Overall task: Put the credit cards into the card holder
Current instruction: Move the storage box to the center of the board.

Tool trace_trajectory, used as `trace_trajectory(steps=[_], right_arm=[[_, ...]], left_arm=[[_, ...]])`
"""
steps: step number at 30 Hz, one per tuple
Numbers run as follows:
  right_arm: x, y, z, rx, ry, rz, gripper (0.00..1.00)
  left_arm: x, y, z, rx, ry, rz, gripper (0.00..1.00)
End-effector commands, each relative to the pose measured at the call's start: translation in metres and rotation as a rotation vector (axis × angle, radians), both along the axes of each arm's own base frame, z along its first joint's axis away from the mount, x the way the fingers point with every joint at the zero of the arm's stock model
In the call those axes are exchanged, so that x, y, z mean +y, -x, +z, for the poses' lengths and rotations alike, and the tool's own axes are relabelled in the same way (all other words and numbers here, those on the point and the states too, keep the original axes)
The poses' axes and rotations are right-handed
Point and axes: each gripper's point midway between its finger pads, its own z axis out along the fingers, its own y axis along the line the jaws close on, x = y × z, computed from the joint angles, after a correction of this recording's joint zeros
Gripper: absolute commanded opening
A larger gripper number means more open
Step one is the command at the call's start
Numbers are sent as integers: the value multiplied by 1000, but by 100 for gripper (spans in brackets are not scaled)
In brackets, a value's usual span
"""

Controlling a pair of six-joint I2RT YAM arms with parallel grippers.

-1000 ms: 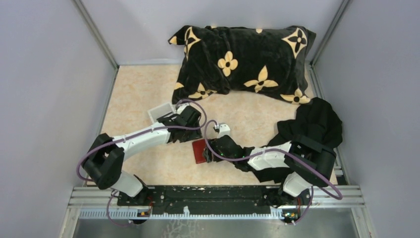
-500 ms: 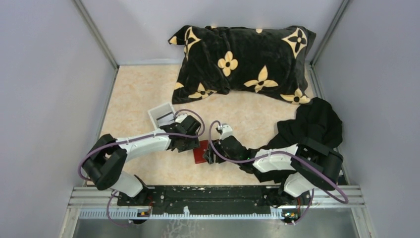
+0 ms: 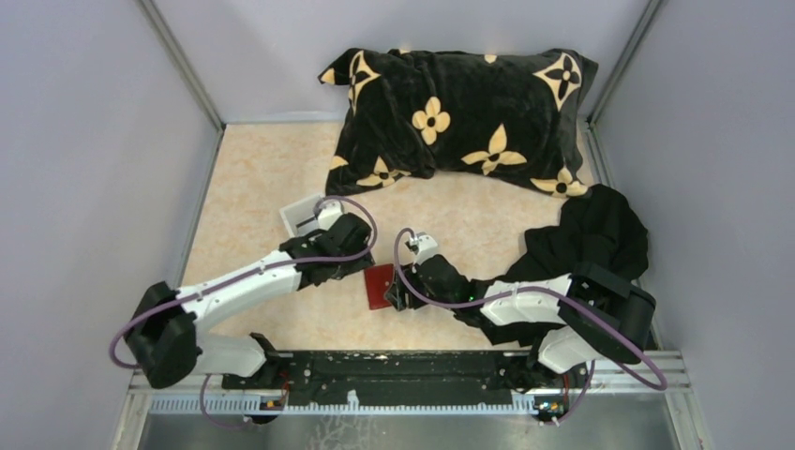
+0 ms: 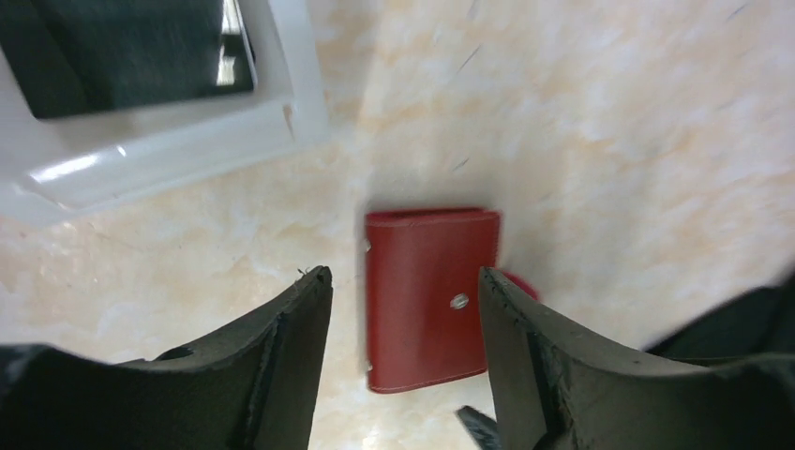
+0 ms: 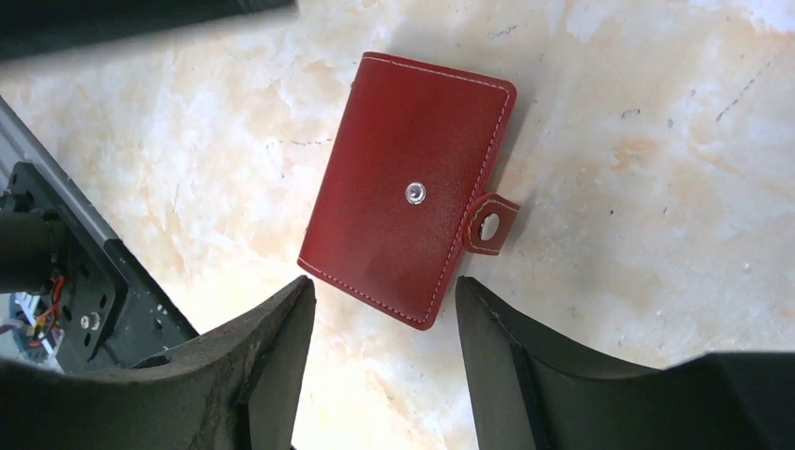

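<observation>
The card holder (image 5: 408,187) lies flat and closed on the tabletop (image 3: 262,169), in the near middle part, between the 2 arms. It is a small red rectangle with pale stitching along its edges. In the middle of its upper face sits 1 small metal snap stud. From 1 long side a short red strap with a round snap sticks out; it is not fastened and rests on the tabletop beside the case.

The left pincer (image 4: 403,281) hangs above the card holder with its fingers spread, and nothing is between them. The right pincer (image 5: 384,286) is also spread and empty; in its wrist view the near edge of the case shows between the 2 fingers, but the fingers do not touch it.

A white tray (image 4: 169,141) stands to the far left of the card holder, apart from it. Inside lies a dark card (image 4: 122,56), too blurred to read. At the far edge rests a black pillow (image 3: 459,117) with yellow flowers, and a black cloth (image 3: 591,234) lies at the right.
</observation>
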Motion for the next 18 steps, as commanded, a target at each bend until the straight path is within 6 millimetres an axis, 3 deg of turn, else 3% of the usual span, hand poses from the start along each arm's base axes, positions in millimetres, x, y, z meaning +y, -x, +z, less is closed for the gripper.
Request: trace_trajectory(steps=[1,4,7,11,18], right_arm=[[15,-17,42,-99,-27,13,57],[17,-26,53,-129,1,0,57],[18,-31,58,-153,24,-5,57],[24,-36,56,-162,60,11,57],[43,-54,58,-207,98,36,57]], left_arm=[[19,-30,59,-212,-33,105,67],[34,-43,79,-294,-134,110,78],[45,-56,87,-319,-256,85,90],[66,-75,75,-267,-333,115,92],[92,-92,55,-204,-371,189,91]])
